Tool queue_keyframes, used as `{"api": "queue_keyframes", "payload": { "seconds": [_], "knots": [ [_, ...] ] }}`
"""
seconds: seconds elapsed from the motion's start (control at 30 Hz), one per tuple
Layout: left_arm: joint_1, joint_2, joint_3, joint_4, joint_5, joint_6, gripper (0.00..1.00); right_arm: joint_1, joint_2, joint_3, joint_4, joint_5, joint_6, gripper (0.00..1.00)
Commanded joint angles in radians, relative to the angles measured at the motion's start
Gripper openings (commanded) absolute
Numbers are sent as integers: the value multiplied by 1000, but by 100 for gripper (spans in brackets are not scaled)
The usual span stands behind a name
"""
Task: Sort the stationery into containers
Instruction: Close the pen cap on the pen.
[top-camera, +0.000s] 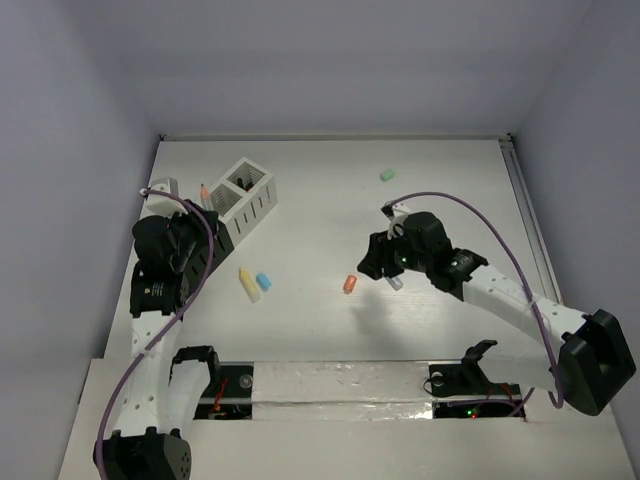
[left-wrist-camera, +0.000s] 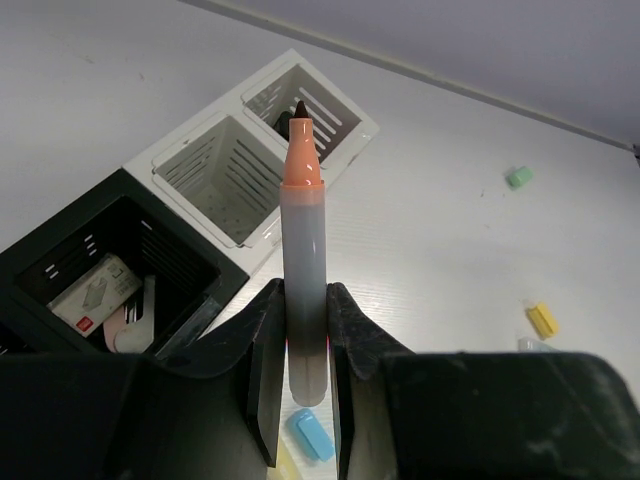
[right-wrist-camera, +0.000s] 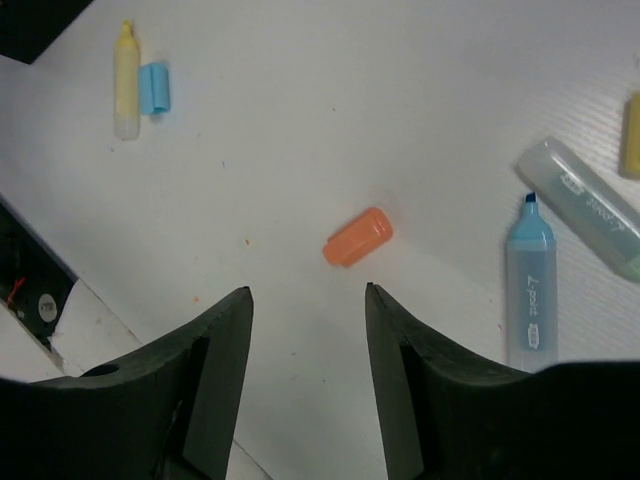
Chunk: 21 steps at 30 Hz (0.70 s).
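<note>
My left gripper (left-wrist-camera: 304, 292) is shut on a grey marker (left-wrist-camera: 303, 250) with an orange neck and a dark tip. It holds the marker upright over the white two-cell container (left-wrist-camera: 236, 100); the black container (left-wrist-camera: 62, 232) stands just beside that. From the top view this gripper (top-camera: 198, 222) is at the white container (top-camera: 262, 205). My right gripper (right-wrist-camera: 308, 292) is open and empty, hovering just short of an orange cap (right-wrist-camera: 358, 237) that lies on the table. In the top view the cap (top-camera: 350, 284) lies left of the right gripper (top-camera: 376, 262).
A yellow marker (top-camera: 248, 284) and a blue cap (top-camera: 264, 281) lie side by side left of centre. A blue highlighter (right-wrist-camera: 530, 285) and a clear grey piece (right-wrist-camera: 590, 205) lie right of the orange cap. A green piece (top-camera: 387, 175) lies far back. The black container holds several pieces.
</note>
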Motion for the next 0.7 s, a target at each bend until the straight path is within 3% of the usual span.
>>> {"api": "queue_keyframes", "payload": {
  "seconds": [0.0, 0.17, 0.4, 0.67],
  "knots": [
    [4, -16, -8, 73, 58, -7, 0, 10, -9, -40, -10, 37, 50, 53],
    [4, -13, -8, 85, 92, -7, 0, 10, 87, -40, 1, -50, 64, 53],
    [-14, -10, -12, 102, 133, -9, 0, 10, 197, -26, 28, -77, 67, 68],
    [-33, -4, -16, 120, 173, -9, 0, 19, 339, 46, 51, -78, 72, 66]
  ]
}}
